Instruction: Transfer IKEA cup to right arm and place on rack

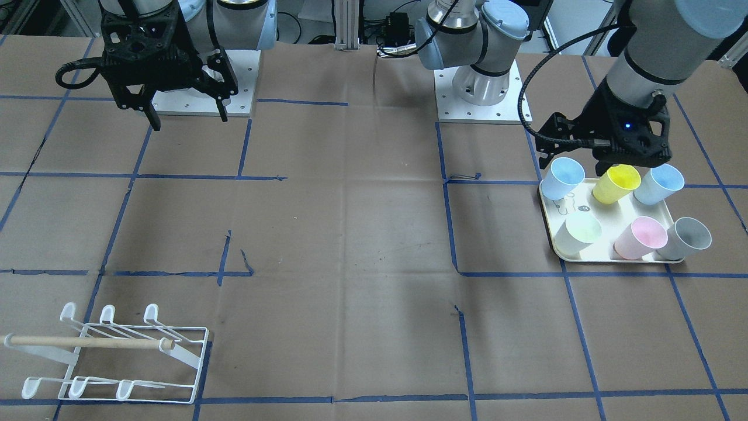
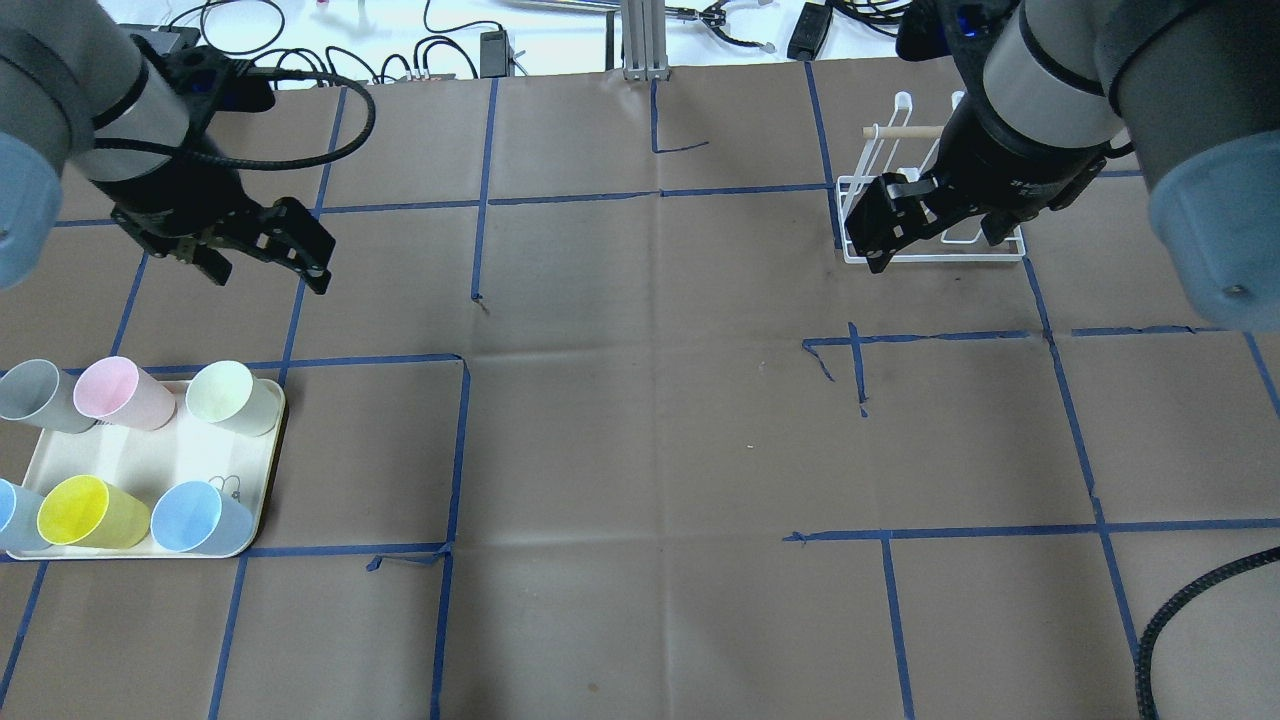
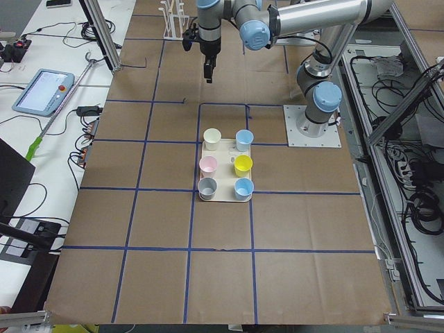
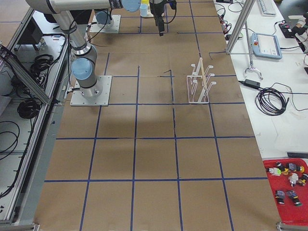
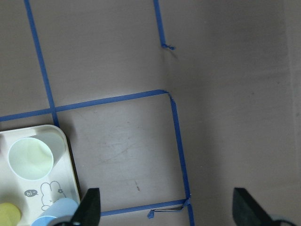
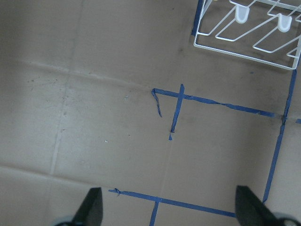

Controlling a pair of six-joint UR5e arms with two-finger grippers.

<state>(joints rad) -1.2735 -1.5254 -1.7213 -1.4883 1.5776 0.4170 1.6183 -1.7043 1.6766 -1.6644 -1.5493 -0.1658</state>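
Note:
Several plastic cups stand on a cream tray (image 2: 268, 470): yellow (image 2: 85, 510), pink (image 2: 120, 392), pale green (image 2: 228, 396), grey (image 2: 30, 393) and two light blue. My left gripper (image 2: 270, 280) hangs open and empty above the table beyond the tray; in the front view it (image 1: 622, 158) is over the yellow cup (image 1: 615, 183). The left wrist view shows the pale green cup (image 5: 30, 157) and the wide-apart fingertips (image 5: 89, 207). My right gripper (image 2: 935, 245) is open and empty, high above the table near the white wire rack (image 1: 117, 356).
The rack (image 4: 201, 82) stands alone at the far right edge of the brown paper, with its wooden dowel (image 1: 87, 342) across it. Blue tape lines grid the table. The arm bases (image 1: 482, 88) sit at the robot's edge. The rack's corner shows in the right wrist view (image 6: 244, 37).

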